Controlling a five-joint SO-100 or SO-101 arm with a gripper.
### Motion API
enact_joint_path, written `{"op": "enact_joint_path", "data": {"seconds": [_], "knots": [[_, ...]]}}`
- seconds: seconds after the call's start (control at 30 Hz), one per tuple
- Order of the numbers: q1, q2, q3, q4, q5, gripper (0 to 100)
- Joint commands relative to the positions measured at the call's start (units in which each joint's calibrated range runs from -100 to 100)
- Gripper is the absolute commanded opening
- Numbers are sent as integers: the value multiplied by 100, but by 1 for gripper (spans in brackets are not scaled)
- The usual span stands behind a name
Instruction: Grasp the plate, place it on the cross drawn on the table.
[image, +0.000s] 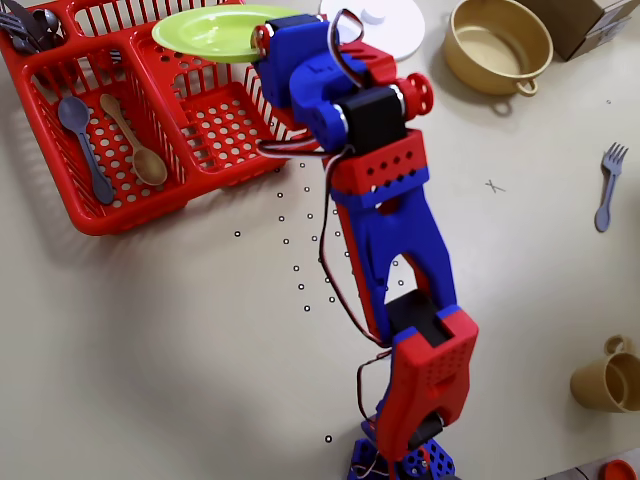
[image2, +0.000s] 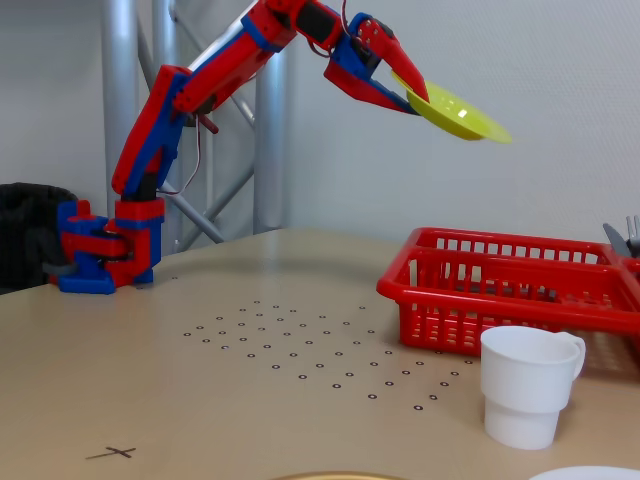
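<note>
While seen from overhead, gripper (image: 262, 40) clamped on the near rim of the green plate (image: 205, 30), held over the red basket (image: 120, 215) at the desk's top-left corner; blue spoon (image: 80, 140) and tan spoon (image: 135, 150) lying in the basket's compartments; drawn cross (image: 494, 186) well apart, toward the right edge, beside a blue fork (image: 606, 185); beige pot (image: 497, 45) near the top edge, tan mug (image: 606, 380) at the lower right. From the fixed view, gripper (image2: 412, 98) pinching the plate (image2: 455, 115), tilted, high in the air above the basket (image2: 500, 290); white cup (image2: 525, 385) near the front edge; cross (image2: 112, 453) at the front-left corner.
</note>
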Motion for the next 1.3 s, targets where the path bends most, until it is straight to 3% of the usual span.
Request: {"op": "enact_joint_path", "data": {"seconds": [0.0,0.53,0.97,1.27], "knots": [[119,-714,-162,-255,-88,0],[1633,-1374,799,-778,151,0],[3335,-2194,3211,-1913,278,0],[4469,-2126,5260,-3192,850,0]]}}
